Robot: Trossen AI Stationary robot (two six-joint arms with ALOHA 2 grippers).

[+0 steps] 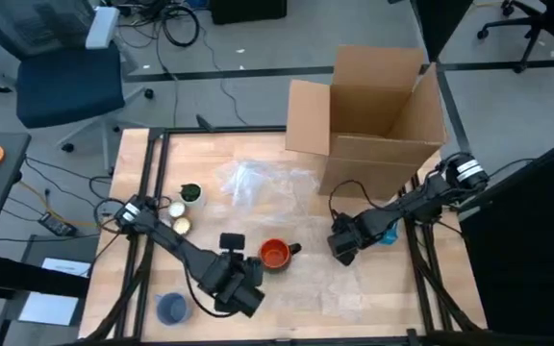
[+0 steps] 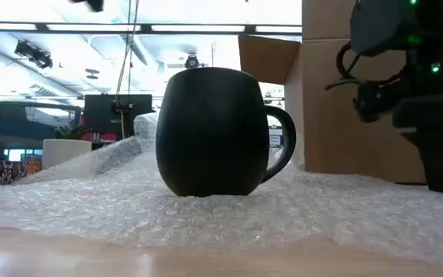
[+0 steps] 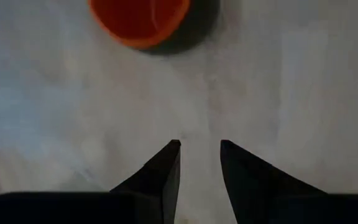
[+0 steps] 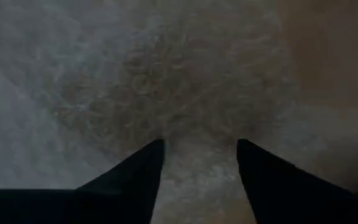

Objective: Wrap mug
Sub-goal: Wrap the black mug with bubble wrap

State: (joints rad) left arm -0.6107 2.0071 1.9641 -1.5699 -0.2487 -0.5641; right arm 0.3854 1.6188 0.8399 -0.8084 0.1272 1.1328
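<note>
A dark mug (image 1: 275, 254) with an orange inside stands upright on its base on a sheet of bubble wrap (image 1: 306, 279), its handle toward the table's right; the low view shows the mug (image 2: 214, 131) from the side on the bubble wrap (image 2: 298, 208). My left gripper (image 3: 199, 146) is open, points down over the wrap and stands just on the near side of the mug (image 3: 138, 22). My right gripper (image 4: 201, 144) is open over the wrap's right part, to the right of the mug, and also shows in the high view (image 1: 342, 245). My right gripper points down at the bubble wrap near its right edge (image 4: 191, 118); whether its fingertips (image 2: 441, 185) touch the wrap I cannot tell. My left gripper touches nothing that I can see.
An open cardboard box (image 1: 378, 115) stands at the far right, behind the wrap. Small pots (image 1: 179, 210) sit at the table's left and a blue cup (image 1: 171, 308) at the near left. A blue object (image 1: 387, 236) lies by the right arm.
</note>
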